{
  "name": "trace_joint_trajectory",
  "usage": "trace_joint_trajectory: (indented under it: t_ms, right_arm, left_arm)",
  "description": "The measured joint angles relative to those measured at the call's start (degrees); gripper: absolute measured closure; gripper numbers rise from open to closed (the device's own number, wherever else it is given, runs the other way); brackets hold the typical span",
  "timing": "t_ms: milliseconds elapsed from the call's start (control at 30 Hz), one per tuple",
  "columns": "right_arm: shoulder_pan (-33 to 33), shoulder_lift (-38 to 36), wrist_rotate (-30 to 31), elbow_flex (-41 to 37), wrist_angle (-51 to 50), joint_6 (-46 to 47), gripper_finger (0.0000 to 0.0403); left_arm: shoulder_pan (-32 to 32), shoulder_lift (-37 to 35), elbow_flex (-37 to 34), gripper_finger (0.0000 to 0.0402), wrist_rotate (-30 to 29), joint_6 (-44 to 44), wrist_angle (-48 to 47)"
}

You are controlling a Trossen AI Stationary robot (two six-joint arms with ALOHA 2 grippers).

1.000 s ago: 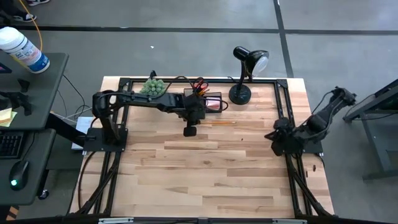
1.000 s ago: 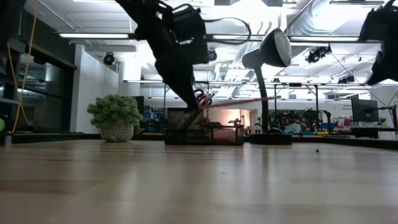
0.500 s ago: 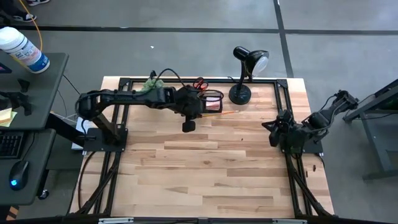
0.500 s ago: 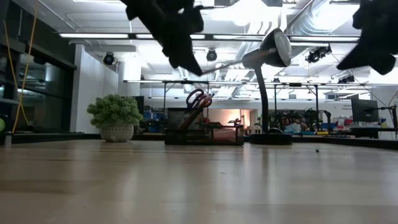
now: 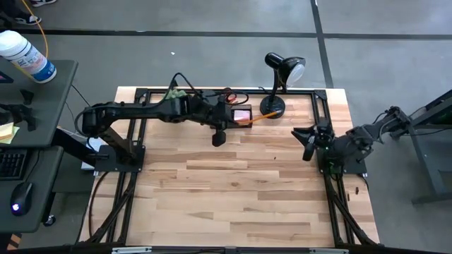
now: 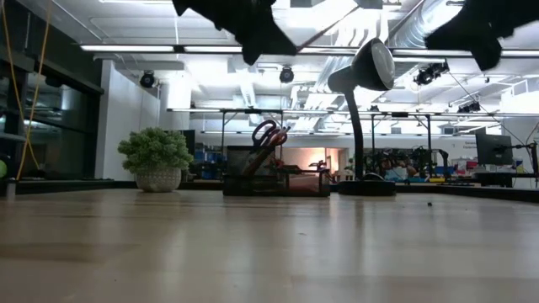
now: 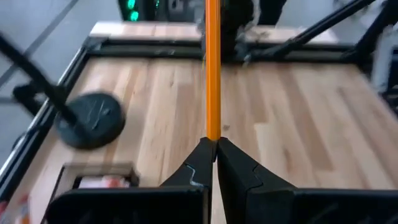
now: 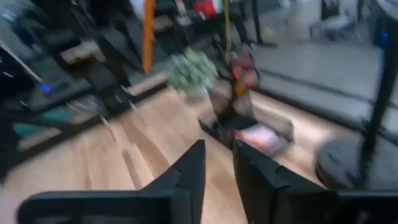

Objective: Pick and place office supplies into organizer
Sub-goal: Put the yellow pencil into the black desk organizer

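My left gripper (image 5: 237,122) hangs above the table just in front of the black organizer (image 5: 236,113), shut on an orange pencil (image 7: 212,68) that sticks out toward the lamp. In the low view the pencil (image 6: 324,27) slants up high over the organizer (image 6: 278,178). Red-handled scissors (image 6: 268,135) stand in the organizer's taller compartment. A pink sticky-note pad (image 5: 242,114) lies in its lower tray. My right gripper (image 5: 304,142) hovers at the table's right edge, open and holding nothing, and faces the organizer (image 8: 249,124). My left gripper pinches one end of the pencil (image 7: 212,134) between its two fingertips (image 7: 202,155). The fingers lie along the pencil, which runs straight on from them toward the table's right edge. It is lifted clear of the table and slants up toward its free end (image 6: 352,9).
A black desk lamp (image 5: 277,85) stands at the far edge, right of the organizer, with its round base (image 7: 90,118) on the wood. A green spiky plant (image 6: 157,156) sits at the far left. The near half of the wooden table (image 5: 233,197) is bare.
My left gripper has risen from beside the organizer with the pencil and tipped from pointing steeply down toward level. The pencil has gone up with it, and its free end now points higher. My right gripper has lifted a little and swung toward the table's left.
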Motion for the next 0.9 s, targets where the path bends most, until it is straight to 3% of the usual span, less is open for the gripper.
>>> trace_joint_trajectory:
  t_ms: [267,400,600,900]
  right_arm:
    - [-5.1,0.9,-1.2,0.0,21.2,-22.4,0.0249]
    - [-9.0,2.4,-7.2,0.0,27.1,-28.6,0.0226]
    - [-14.9,6.5,-17.6,0.0,34.0,-28.9,0.0224]
    - [-23.6,10.6,-26.8,0.0,42.4,-26.1,0.0222]
  left_arm:
    - [0.0,0.0,0.0,0.0401,0.7,0.0,2.0]
    - [0.0,0.0,0.0,0.0401,0.8,0.1,3.3]
    - [0.0,0.0,0.0,0.0401,1.0,0.3,3.8]
    - [0.0,0.1,0.0,0.0401,1.4,0.4,3.9]
